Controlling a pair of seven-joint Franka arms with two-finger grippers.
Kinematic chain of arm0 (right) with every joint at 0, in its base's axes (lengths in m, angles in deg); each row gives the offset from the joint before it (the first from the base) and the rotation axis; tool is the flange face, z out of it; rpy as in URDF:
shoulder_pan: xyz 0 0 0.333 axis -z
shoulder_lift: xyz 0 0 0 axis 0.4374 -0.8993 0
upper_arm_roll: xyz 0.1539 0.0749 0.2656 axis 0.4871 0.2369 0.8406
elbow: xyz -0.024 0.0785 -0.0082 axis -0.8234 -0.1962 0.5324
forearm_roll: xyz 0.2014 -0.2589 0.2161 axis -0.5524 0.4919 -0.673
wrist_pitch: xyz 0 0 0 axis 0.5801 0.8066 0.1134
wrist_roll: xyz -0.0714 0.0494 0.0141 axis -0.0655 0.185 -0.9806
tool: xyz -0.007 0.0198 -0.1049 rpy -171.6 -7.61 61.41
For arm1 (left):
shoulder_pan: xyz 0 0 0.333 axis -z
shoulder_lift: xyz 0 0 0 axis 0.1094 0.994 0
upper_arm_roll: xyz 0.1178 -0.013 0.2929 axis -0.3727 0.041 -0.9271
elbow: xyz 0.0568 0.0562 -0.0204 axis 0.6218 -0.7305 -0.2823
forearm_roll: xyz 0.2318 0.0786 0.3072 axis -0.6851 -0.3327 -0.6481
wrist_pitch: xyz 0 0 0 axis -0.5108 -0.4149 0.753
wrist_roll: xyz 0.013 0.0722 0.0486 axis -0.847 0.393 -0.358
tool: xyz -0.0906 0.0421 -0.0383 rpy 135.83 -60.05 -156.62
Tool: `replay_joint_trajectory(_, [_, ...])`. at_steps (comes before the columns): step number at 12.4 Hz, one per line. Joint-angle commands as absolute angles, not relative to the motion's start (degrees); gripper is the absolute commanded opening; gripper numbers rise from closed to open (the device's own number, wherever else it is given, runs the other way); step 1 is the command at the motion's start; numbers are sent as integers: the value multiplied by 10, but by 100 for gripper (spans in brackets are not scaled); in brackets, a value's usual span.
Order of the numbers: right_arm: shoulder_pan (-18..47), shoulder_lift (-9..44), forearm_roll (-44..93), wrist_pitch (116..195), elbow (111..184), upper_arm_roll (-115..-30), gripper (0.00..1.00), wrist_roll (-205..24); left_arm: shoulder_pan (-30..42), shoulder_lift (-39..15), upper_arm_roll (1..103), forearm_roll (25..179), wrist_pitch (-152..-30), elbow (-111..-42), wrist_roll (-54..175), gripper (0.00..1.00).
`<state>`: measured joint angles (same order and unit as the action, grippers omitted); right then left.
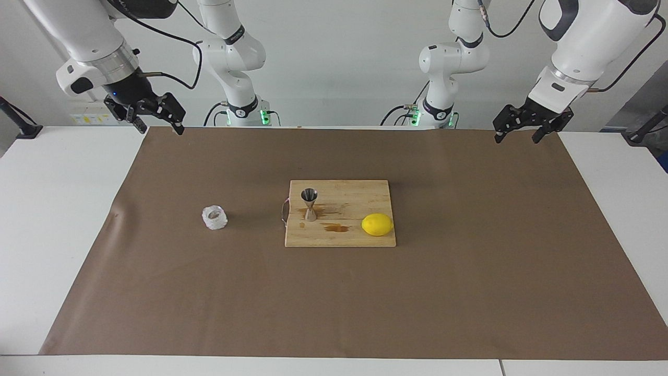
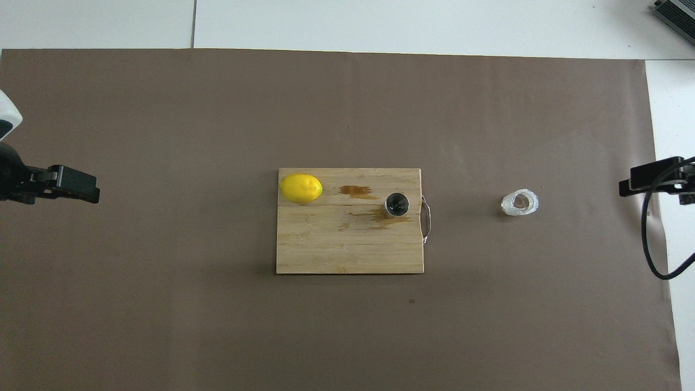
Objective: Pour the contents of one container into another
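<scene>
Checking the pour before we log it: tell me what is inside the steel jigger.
The jigger stands upright on the cutting board. From overhead its top cone looks dark; whether liquid is in it cannot be told. Brown wet stains lie on the board beside it. The lower cone is hidden.

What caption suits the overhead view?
Steel jigger and lemon on a stained cutting board; translucent cup stands apart on brown paper.

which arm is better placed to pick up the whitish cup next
Probably the right. The cup sits on the brown mat toward the right arm's end, and the open right gripper hangs over that end; the left gripper waits over the other end.
</scene>
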<state>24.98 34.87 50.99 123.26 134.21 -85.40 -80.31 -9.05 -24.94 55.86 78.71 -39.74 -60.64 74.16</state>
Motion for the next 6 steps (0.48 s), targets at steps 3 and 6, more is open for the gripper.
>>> replay_joint_trajectory(3, [223,346,581,1226,1335,-861,100,-787,-96,-262,561,778,-392,-616,743,100])
replay_joint_trajectory(6, [228,346,579,1227,1337,-858,100,-793,-96,-262,561,778,-392,-616,743,100])
